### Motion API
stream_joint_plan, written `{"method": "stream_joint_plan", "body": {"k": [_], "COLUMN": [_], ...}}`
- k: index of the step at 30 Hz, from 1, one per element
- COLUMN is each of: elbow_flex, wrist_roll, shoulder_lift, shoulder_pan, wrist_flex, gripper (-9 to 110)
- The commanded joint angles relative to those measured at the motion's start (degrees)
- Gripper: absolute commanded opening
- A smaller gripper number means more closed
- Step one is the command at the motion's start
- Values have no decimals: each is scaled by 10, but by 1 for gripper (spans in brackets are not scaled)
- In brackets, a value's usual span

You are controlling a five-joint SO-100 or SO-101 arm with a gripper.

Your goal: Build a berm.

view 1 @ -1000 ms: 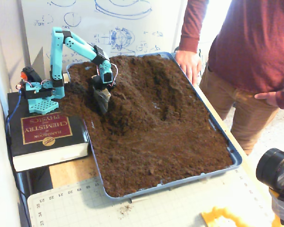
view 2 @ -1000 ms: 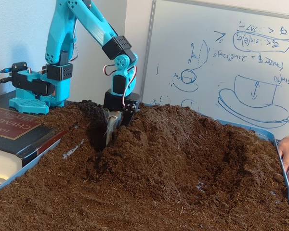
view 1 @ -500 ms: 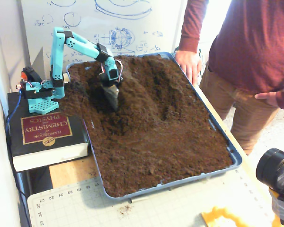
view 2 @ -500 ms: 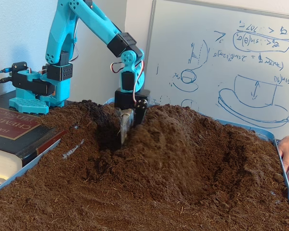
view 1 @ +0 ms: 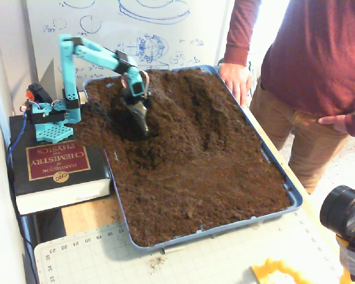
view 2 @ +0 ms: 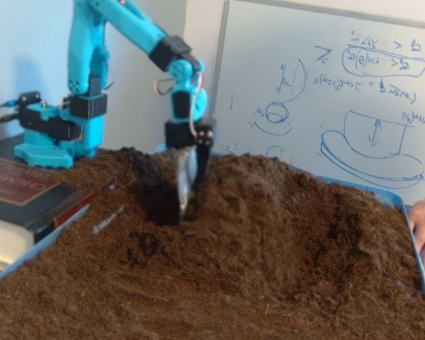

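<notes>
The berm [view 2: 269,205] rises just right of the end effector [view 2: 185,202].

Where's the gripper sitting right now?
In both fixed views, the gripper is at the tray's far-left end, tip in the soil beside the berm.

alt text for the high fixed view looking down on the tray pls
A teal arm's claw digs into dark soil beside a berm in a blue tray. The arm's base stands on a book, and a person waits at the right.
</notes>
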Motion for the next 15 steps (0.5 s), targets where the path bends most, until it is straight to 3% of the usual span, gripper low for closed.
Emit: {"method": "stream_joint_plan", "body": {"k": [1,7,15], "elbow_flex": [56,142,76], "wrist_roll": [4,31,198], "shoulder_lift": [120,160,113], "shoulder_pan": [-27,-62,-186], "wrist_flex": [4,-2,-4], "gripper": [0,0,0]}}
